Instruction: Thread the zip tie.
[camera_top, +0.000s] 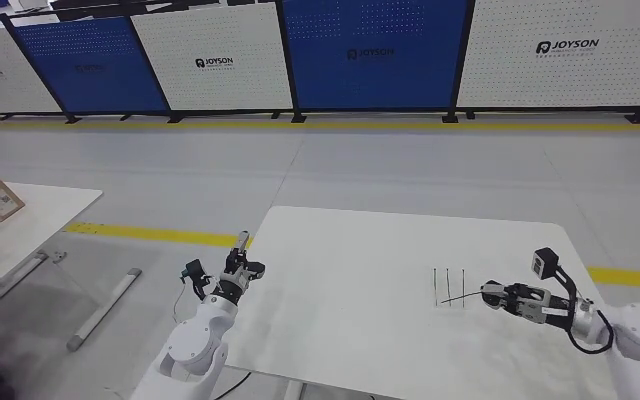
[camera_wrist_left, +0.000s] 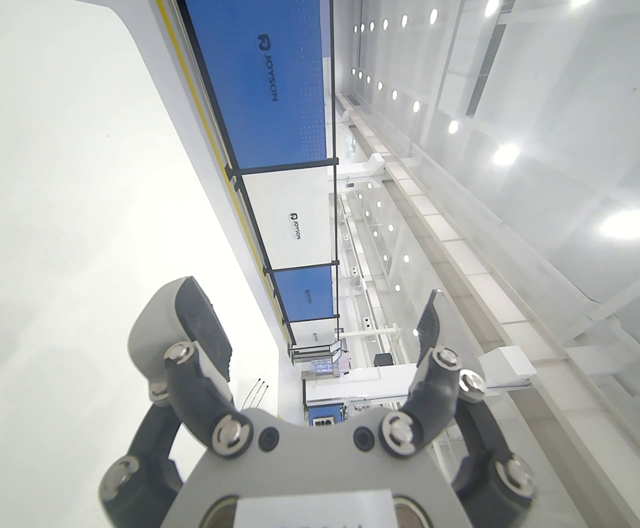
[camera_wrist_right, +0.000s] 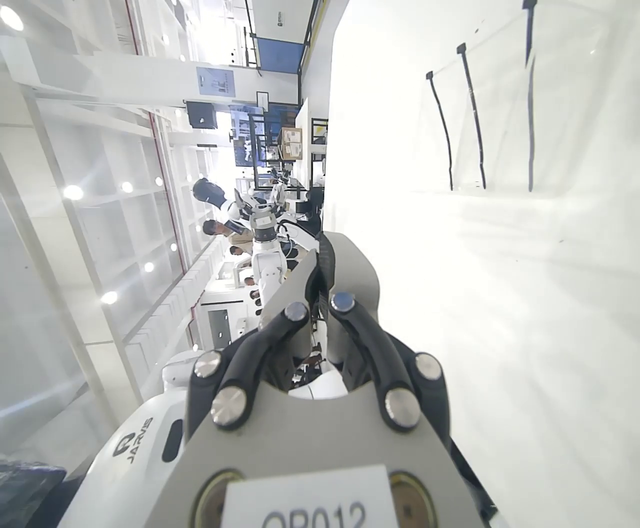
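Top view: table (camera_top: 350, 290), zip tie (camera_top: 460, 297), partitions (camera_top: 375, 50)

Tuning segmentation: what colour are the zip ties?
The zip ties are black; best seen in the right wrist view.

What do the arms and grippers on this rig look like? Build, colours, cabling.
Left arm and right arm: white, rounded links, a cable (thin pale grey on the left, black on the right) and a black camera block at each wrist. Left gripper and right gripper match: grey metal palm plate, black linkage bars with silver fasteners, pale grey fingers with black ribbed pads, white printed label on the plate.
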